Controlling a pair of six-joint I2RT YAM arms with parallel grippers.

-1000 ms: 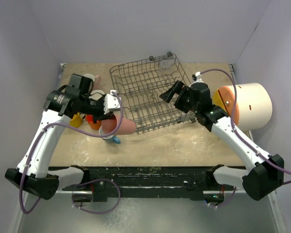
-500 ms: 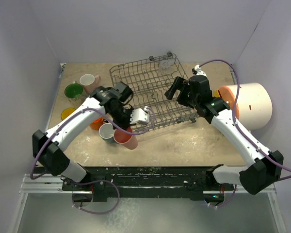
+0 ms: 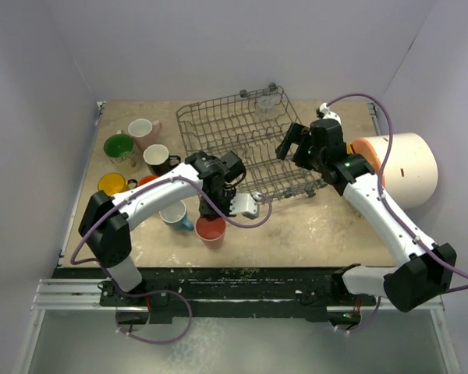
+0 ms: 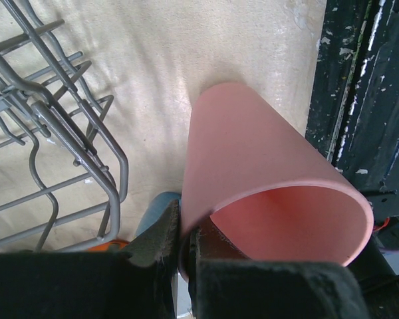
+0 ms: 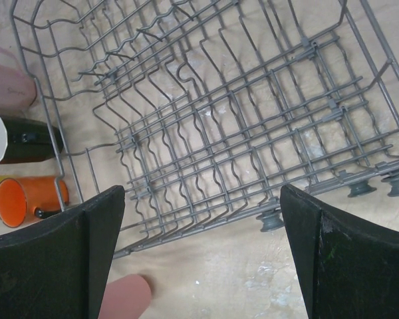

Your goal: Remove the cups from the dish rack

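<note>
The tumbler (image 4: pixel 253 153) is pinched at its rim by the clenched left claw (image 4: pixel 184 229), just off the rack's (image 3: pixel 218 125) near corner beside the blue cup (image 3: pixel 175 216). Probably light, stiff, slick plastic, so a rim pinch should do. Right claw (image 5: pixel 199 193) is held wide open over the rack.

Hand (image 5: pixel 199 193) spread wide above dish rack (image 5: pixel 213 133); black mug (image 5: pixel 26 139), orange mug (image 5: pixel 30 198) left; perhaps pink tumbler (image 5: pixel 125 296) below.

No writing, label, brand, number or sign can be read in any of the views. The big white cylinder (image 3: pixel 409 167) carries one small dark dash on its side, which forms no letter.
</note>
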